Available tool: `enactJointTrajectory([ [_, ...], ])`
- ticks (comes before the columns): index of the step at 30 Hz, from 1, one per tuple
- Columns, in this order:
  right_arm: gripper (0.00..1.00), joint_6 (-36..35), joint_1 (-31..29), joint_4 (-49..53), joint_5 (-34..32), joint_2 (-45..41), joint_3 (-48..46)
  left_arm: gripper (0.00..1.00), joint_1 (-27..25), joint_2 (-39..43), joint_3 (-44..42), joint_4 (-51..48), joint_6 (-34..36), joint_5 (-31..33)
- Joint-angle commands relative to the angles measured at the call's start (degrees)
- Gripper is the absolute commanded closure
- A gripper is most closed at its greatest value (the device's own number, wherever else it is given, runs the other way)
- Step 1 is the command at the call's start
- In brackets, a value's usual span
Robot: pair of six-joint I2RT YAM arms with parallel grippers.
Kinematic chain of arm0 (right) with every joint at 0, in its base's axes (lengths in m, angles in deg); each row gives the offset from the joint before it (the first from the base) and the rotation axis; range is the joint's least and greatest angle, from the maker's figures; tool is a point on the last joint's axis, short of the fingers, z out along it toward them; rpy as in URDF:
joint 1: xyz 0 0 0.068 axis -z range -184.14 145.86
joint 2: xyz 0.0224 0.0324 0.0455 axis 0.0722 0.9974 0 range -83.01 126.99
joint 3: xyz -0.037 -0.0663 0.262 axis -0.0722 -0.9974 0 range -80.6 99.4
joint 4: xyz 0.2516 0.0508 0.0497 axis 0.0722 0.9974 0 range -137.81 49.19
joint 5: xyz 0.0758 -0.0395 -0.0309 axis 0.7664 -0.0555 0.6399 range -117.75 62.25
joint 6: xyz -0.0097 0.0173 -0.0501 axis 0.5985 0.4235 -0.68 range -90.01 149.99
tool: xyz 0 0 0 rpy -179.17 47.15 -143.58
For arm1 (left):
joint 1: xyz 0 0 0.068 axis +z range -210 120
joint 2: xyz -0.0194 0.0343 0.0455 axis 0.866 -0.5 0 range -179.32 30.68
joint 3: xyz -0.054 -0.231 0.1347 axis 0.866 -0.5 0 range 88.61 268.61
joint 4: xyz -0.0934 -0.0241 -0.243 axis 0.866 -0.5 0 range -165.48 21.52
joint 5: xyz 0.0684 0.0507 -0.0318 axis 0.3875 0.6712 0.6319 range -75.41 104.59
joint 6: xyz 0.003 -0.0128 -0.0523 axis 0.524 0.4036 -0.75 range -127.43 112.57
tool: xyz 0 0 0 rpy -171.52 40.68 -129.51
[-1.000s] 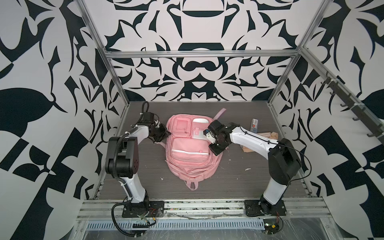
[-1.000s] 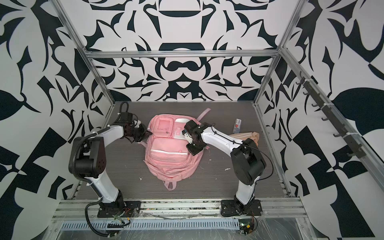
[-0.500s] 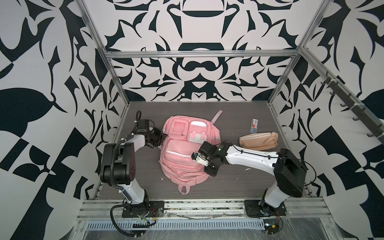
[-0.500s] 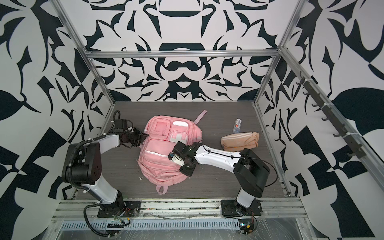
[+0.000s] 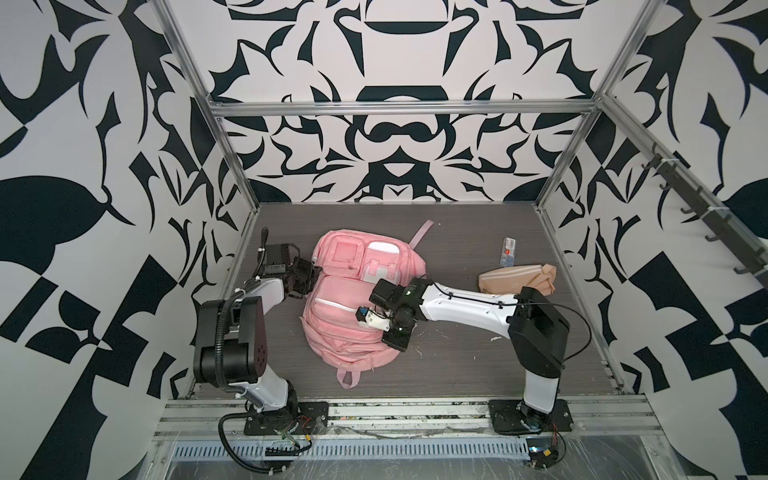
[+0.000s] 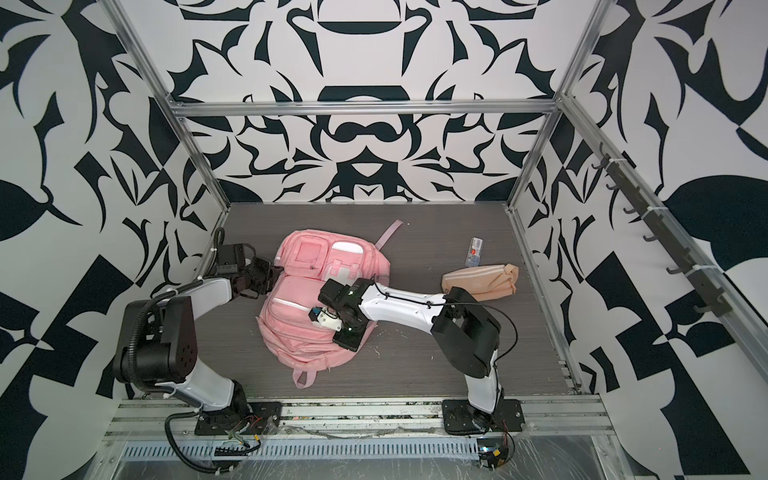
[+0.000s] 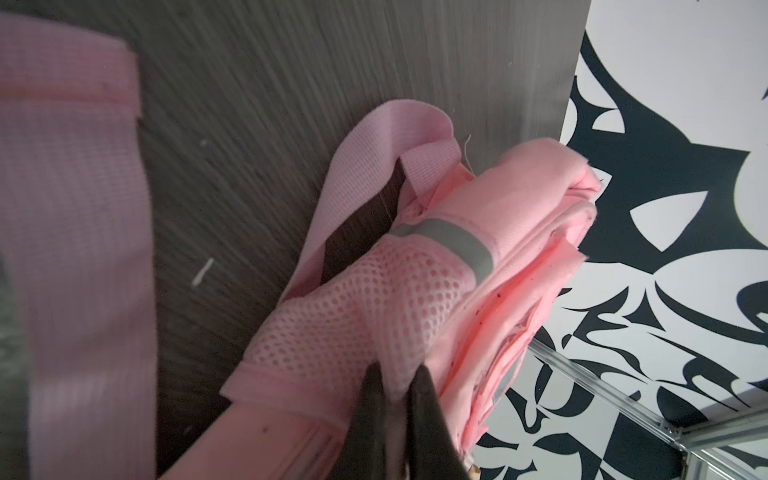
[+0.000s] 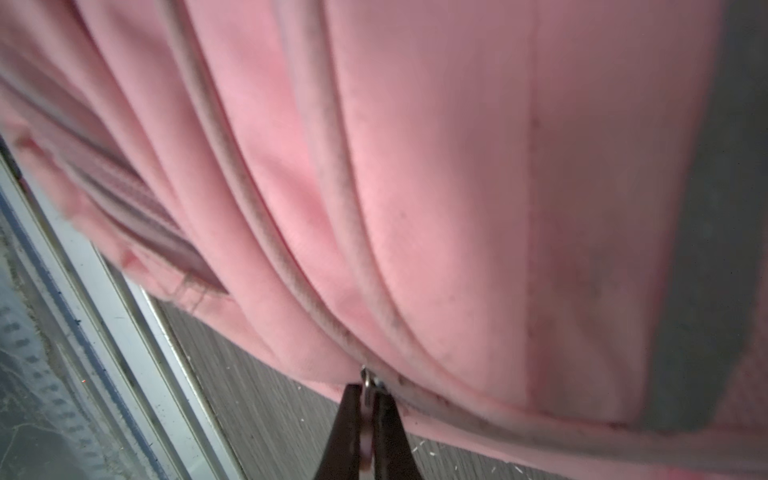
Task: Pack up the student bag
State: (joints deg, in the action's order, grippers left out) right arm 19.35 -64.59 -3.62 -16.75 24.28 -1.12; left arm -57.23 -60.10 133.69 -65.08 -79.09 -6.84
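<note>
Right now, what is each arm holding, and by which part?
Left jaws pinch the large soft pink fabric backpack by its mesh side pocket; right jaws clamp its metal zip pull.

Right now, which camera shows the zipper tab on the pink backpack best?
The right wrist view: the zipper tab sits close up, pinched in the right gripper at the edge of the student bag. In both top views that gripper hides it. The left wrist view shows only a mesh pocket and strap.
</note>
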Motion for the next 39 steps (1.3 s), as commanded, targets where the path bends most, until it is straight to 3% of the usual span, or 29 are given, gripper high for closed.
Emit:
enactJointTrajectory([
  [1, 1.00, -2.9, -0.5, -10.3, -0.2, -5.4, 1.7, 1.00, -1.1, 1.6, -0.2, -1.2, -8.0, -0.7],
  [4, 1.00, 0.0, 4.0, -12.0, 0.3, -8.5, -2.2, 1.00, -1.2, 0.8, 2.1, -2.8, -4.6, -1.3],
  [6, 1.00, 3.6, 9.4, -14.8, 1.3, -11.1, -5.6, 0.96, -1.2, -0.1, 7.1, -9.8, 3.4, -2.4],
  [7, 1.00, 5.3, 12.8, -16.2, 2.7, -12.6, -7.2, 0.76, -1.5, -0.4, 10.7, -15.7, 9.3, -2.2],
  [9, 1.00, 6.1, 17.5, -17.3, 3.8, -14.5, -8.7, 0.25, -2.0, -0.7, 15.6, -24.9, 17.7, -2.4],
  [10, 1.00, 5.0, 19.1, -16.9, 3.4, -14.9, -8.8, 0.07, -2.2, -0.3, 17.0, -28.8, 21.3, -2.5],
  [11, 1.00, 3.9, 20.2, -16.2, 2.9, -14.8, -8.5, 0.00, -2.3, 0.1, 17.8, -31.5, 24.4, -2.7],
  [16, 1.00, 1.7, 26.4, -15.8, 4.7, -12.4, -7.3, 0.03, -6.6, 3.5, 21.6, -47.2, 39.4, -0.4],
  [20, 1.00, 1.1, 28.7, -17.0, 5.6, -10.2, -5.7, 0.03, -18.4, 7.2, 24.2, -51.8, 51.0, -3.1],
  [22, 1.00, 1.1, 29.3, -17.0, 6.2, -8.5, -4.6, 0.04, -27.3, 9.0, 25.2, -51.8, 56.8, 0.0],
  [24, 1.00, 0.8, 29.6, -17.0, 6.7, -7.2, -3.9, 0.07, -32.0, 8.5, 25.9, -52.3, 59.2, 3.9],
  [30, 1.00, 1.1, 29.8, -20.2, 8.7, -7.9, -6.1, 0.12, -32.3, 2.4, 26.8, -45.2, 64.1, 5.2],
  [39, 1.00, 2.8, 31.2, -22.1, 10.8, -8.1, -8.8, 0.19, -32.4, -8.5, 33.7, -44.3, 75.4, 9.3],
])
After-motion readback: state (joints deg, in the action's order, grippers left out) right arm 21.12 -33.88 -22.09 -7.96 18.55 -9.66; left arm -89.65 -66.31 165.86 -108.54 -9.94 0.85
